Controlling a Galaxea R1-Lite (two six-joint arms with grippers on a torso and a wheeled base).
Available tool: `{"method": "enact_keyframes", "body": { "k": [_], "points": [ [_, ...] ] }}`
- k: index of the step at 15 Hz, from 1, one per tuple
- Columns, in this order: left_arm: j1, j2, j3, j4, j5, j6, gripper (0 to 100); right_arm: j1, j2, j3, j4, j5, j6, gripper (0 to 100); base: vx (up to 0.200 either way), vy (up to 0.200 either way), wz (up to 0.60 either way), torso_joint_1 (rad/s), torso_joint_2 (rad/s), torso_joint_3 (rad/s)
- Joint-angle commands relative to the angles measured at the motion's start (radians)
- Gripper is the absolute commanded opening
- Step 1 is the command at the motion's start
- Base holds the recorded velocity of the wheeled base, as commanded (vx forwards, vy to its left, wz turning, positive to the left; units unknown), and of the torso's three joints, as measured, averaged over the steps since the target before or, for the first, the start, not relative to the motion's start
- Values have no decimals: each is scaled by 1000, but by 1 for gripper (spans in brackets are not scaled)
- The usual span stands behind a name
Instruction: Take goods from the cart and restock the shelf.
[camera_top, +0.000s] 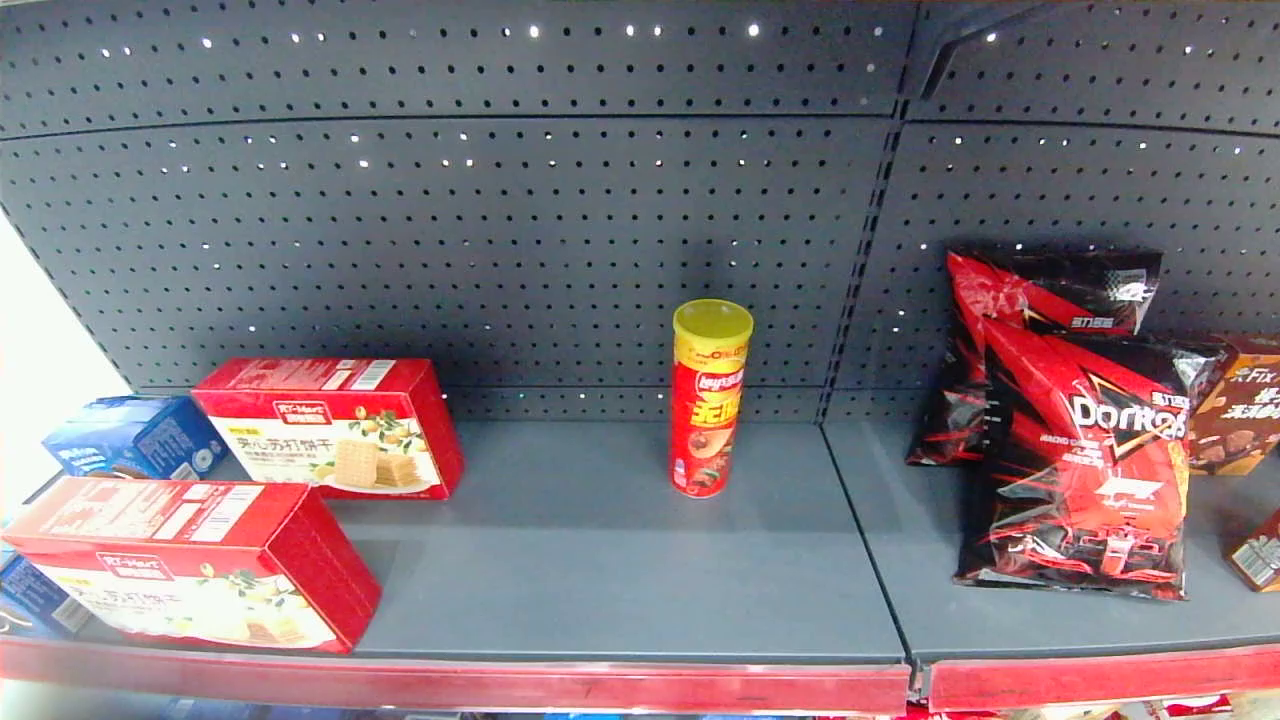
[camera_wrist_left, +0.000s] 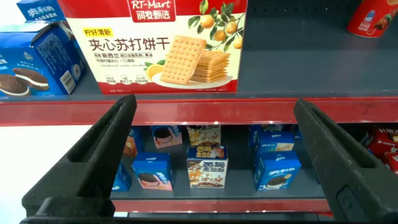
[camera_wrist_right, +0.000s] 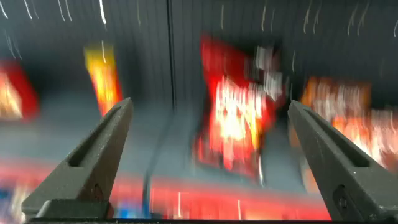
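The shelf (camera_top: 600, 560) is partly stocked. A tall red potato-crisp can (camera_top: 710, 400) with a yellow lid stands upright near the back panel, with bare board all around it. On the robot's left lie two red soda-cracker boxes (camera_top: 335, 425), one behind the other, with blue sandwich-cookie boxes (camera_top: 135, 437) just beside them. On the right, past the board seam, two red-and-black tortilla-chip bags (camera_top: 1085, 460) lean one in front of the other, next to a brown snack box (camera_top: 1240, 410). Both arms' jaws are spread wide and carry nothing. The left jaws sit in front of the red front rail (camera_wrist_left: 199, 109), below the nearer cracker box (camera_wrist_left: 158, 43), and look through to small cartons (camera_wrist_left: 208, 165) on the tier beneath. The right jaws face the chip-bag end of the shelf. With nothing in hand, the step is likely fetching the next item from the cart. To do it well, grip the item around its middle so that it stays level. Lift it clear over the front rail rather than dragging it across. Set it on the bare stretch between the cracker boxes and the can. Keep well away from the can, which looks tall and narrow enough to tip at a nudge. Let go only once the item's base is flat on the board.
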Motion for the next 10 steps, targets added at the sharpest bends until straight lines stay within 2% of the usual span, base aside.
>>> {"method": "enact_keyframes", "body": {
  "k": [1, 3, 4, 6, 8, 10],
  "points": [
    [1, 0, 0, 0, 0, 0, 100, 17, -9, -246, 291, -68, -61, 100, 0, 0, 0, 0, 0, 0],
    [1, 0, 0, 0, 0, 0, 100, -72, 38, -272, 351, -190, -66, 100, 0, 0, 0, 0, 0, 0],
    [1, 0, 0, 0, 0, 0, 100, -151, 91, -278, 401, -398, -67, 100, 0, 0, 0, 0, 0, 0],
    [1, 0, 0, 0, 0, 0, 100, -215, 135, -282, 440, -588, -70, 100, 0, 0, 0, 0, 0, 0],
    [1, 0, 0, 0, 0, 0, 100, -229, 112, -267, 473, -631, -73, 100, 0, 0, 0, 0, 0, 0],
    [1, 0, 0, 0, 0, 0, 100, -229, 34, -267, 582, -634, -118, 100, 0, 0, 0, 0, 0, 0]
  ]
}}
